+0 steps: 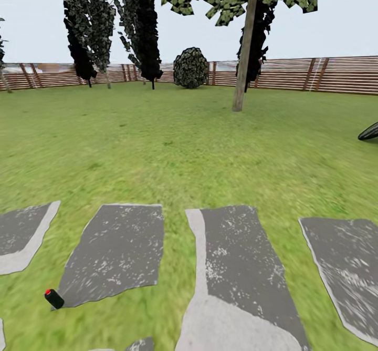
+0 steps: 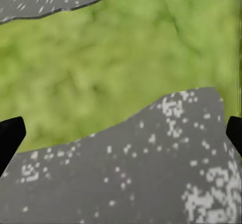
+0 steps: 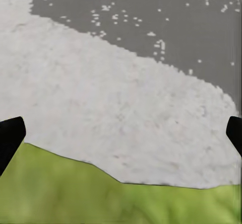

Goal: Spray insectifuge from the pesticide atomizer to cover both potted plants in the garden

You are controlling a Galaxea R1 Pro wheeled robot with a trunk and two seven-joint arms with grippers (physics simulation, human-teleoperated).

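Observation:
The garden lawn (image 1: 173,151) stretches ahead, with grey stepping stones (image 1: 115,251) across the near ground. The pesticide atomizer is in view, but the potted plants are out of view. In the left wrist view my left gripper (image 2: 121,133) is open, its black fingertips (image 2: 10,136) far apart and nothing between them, above a stone's edge and grass. My right gripper (image 3: 121,133) is open too, over a pale stone (image 3: 116,113) that borders grass.
The pesticide atomizer, a small black cylinder with a red tip (image 1: 53,298), lies at the corner of a near-left stone. A tree trunk (image 1: 242,62) stands ahead, and a round bush (image 1: 190,68) and dark trees stand before the wooden slat fence (image 1: 315,75). A dark striped leaf (image 1: 369,131) pokes in at the right edge.

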